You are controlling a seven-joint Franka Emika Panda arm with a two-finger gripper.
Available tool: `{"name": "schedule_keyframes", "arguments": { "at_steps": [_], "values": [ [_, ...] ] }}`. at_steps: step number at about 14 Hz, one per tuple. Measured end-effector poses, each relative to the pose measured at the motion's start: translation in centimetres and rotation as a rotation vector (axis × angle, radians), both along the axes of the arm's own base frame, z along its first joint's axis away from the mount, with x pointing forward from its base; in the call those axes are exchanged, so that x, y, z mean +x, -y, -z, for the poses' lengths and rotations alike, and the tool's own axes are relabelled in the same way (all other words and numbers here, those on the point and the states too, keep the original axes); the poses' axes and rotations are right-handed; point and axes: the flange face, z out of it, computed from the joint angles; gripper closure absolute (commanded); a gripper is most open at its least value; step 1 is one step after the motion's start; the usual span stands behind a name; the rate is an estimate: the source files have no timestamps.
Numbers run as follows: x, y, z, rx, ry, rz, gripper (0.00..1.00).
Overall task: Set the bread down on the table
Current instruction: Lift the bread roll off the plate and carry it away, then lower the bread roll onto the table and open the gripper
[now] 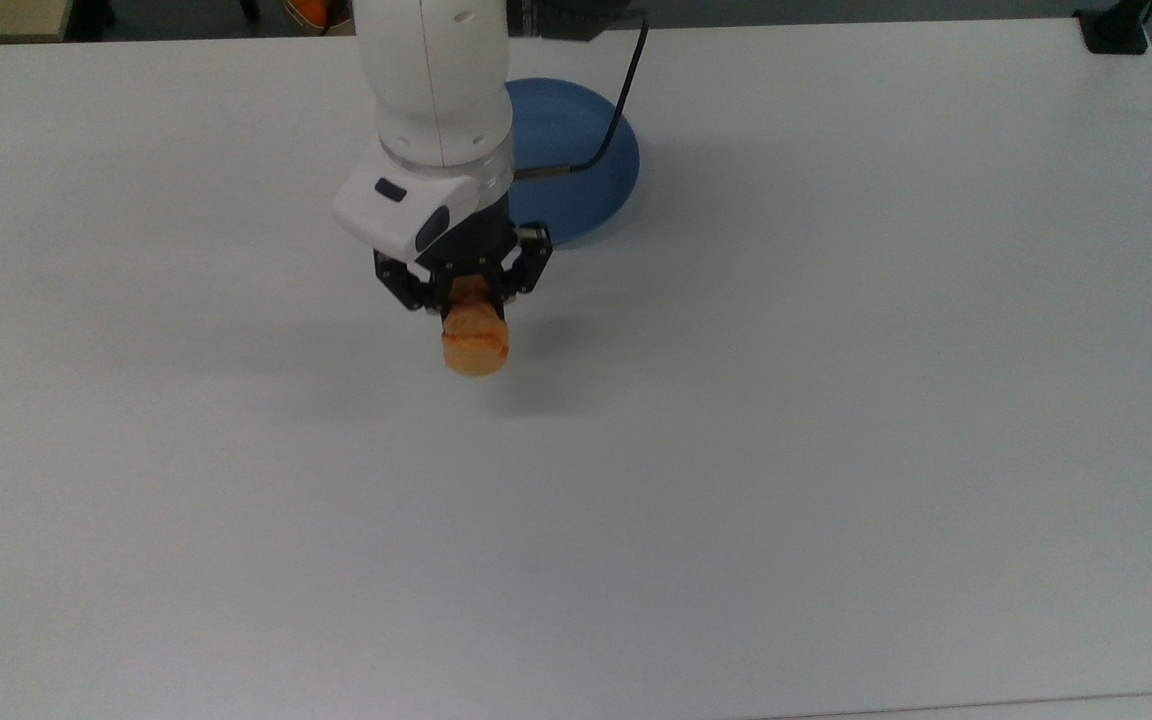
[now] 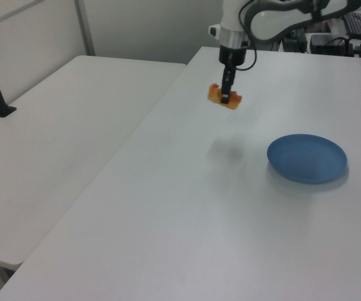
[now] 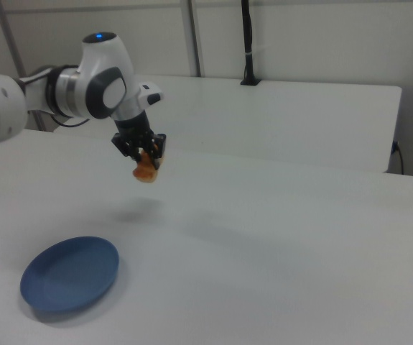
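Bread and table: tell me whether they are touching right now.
Apart. In the left view the bread hangs in the gripper with its shadow lying well below it on the table. The right view shows the same gap.

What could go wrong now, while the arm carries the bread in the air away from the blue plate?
The gripper holds the bread high above the table, clear of the plate. If it opens at this height, the bread may drop and roll. Most of the bread hangs beyond the fingers in the top view, so it might slip out.
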Motion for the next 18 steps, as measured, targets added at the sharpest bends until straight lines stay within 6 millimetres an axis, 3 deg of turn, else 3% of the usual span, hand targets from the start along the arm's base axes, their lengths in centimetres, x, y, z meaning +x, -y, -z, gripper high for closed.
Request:
{"name": "schedule_keyframes", "arguments": {
  "at_steps": [3, 7, 10, 15, 16, 18],
  "values": [
    [3.1, 0.0, 4.3, 0.023, 0.119, 0.001, 0.57],
    [4.1, -1.2, 8.9, 0.031, 0.132, -0.014, 0.56],
    [4.1, -2.0, 10.7, 0.03, 0.111, -0.024, 0.56],
    [4.8, -2.1, 12.0, 0.042, 0.183, -0.024, 0.53],
    [4.9, -2.1, 12.3, 0.043, 0.183, -0.024, 0.5],
    [4.9, -2.1, 12.7, 0.043, 0.182, -0.024, 0.33]
  ]
}}
